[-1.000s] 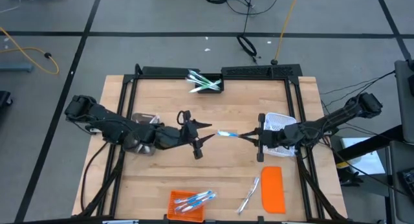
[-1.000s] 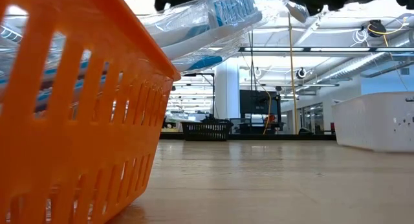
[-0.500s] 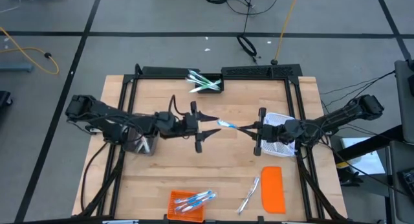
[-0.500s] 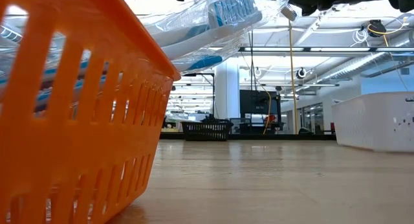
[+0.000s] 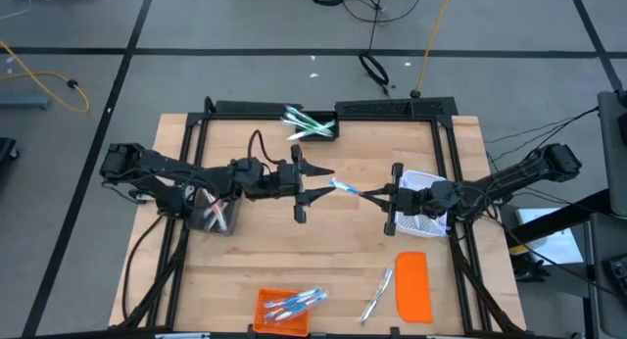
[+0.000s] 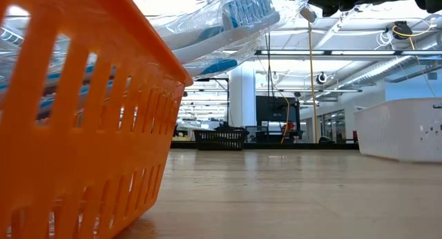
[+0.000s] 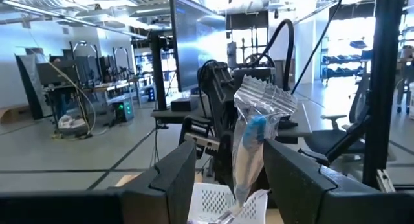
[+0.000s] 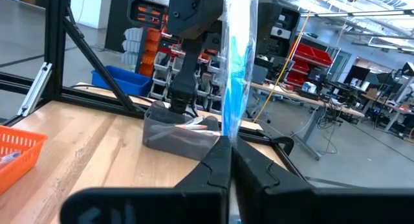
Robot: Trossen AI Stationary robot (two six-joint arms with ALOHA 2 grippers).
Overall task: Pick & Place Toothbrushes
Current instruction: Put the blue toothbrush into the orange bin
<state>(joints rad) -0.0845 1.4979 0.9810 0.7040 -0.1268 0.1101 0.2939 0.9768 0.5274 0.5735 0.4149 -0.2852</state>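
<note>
On the pale wooden table (image 5: 323,251), the left gripper (image 5: 319,184) stands with its fingers wide apart either side of the free end of a clear-wrapped, blue-and-white toothbrush (image 5: 343,189), held above the table's middle, while the right gripper (image 5: 370,195) has its fingers pinched shut on the other end. To hand over cleanly, I judge the left should close squarely on the wrapper before the right lets go. The brush's long axis runs roughly ten o'clock to four o'clock in the high view, its free end toward ten.

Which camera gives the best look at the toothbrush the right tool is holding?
The right wrist view: the packaged toothbrush stands large above the shut right tool. The left wrist view shows it between open fingers. The high view shows it tiny; the low view hides it.
</note>
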